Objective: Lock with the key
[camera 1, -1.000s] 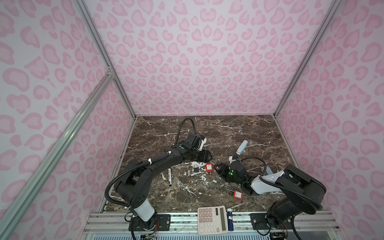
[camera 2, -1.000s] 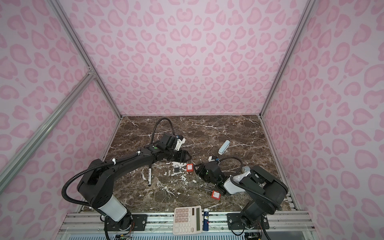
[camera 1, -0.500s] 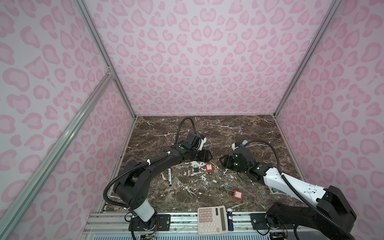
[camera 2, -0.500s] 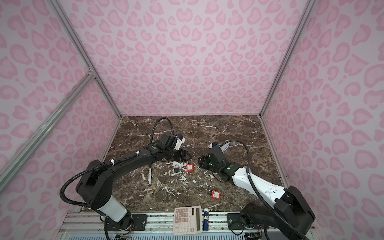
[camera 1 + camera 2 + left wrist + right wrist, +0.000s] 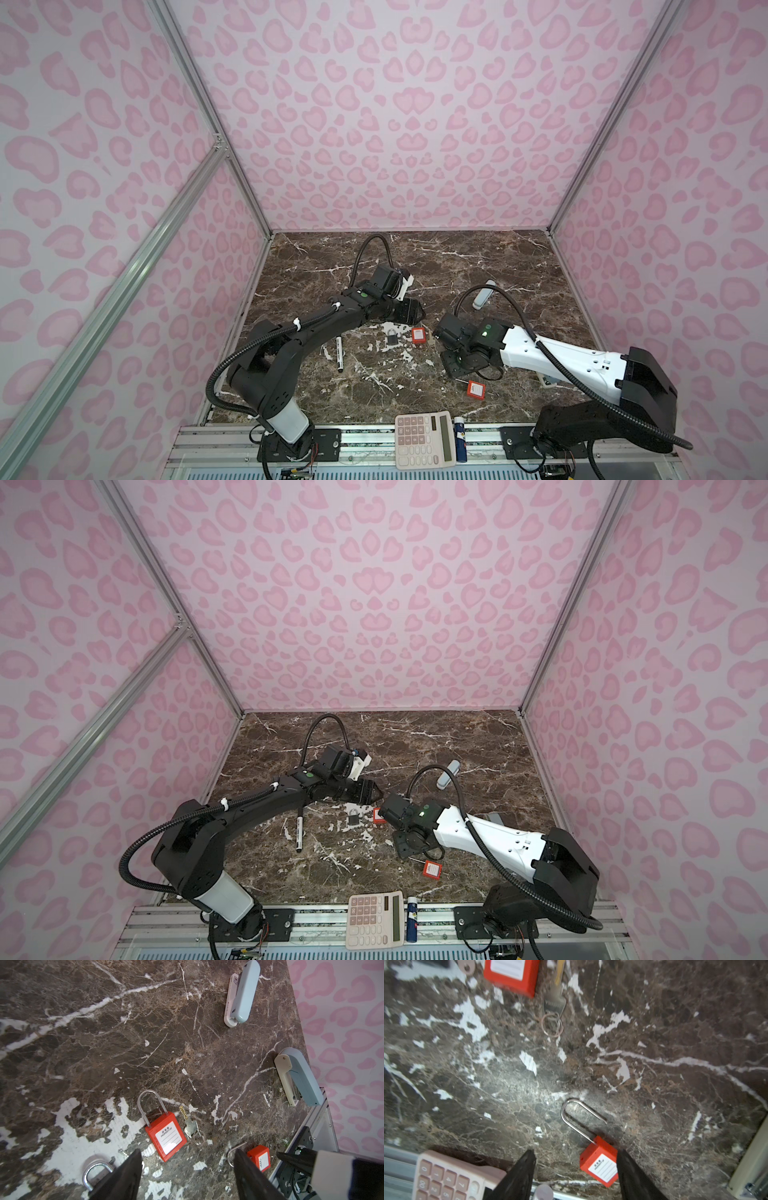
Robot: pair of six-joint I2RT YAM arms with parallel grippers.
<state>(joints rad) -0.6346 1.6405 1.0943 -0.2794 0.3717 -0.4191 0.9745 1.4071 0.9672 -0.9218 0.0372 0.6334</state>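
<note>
Left wrist view | red padlock (image 5: 166, 1136), white label | key (image 5: 188, 1123) just beside | both jaws apart, empty

A small ringed key (image 5: 188, 1122) lies flat, just beside a red padlock (image 5: 166, 1136) lying label-side up.

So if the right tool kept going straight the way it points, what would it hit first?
Most likely the open red padlock, lying on the table and seen between the spread fingers of the right tool. Depth is unclear, so it might meet bare marble beside it.
</note>
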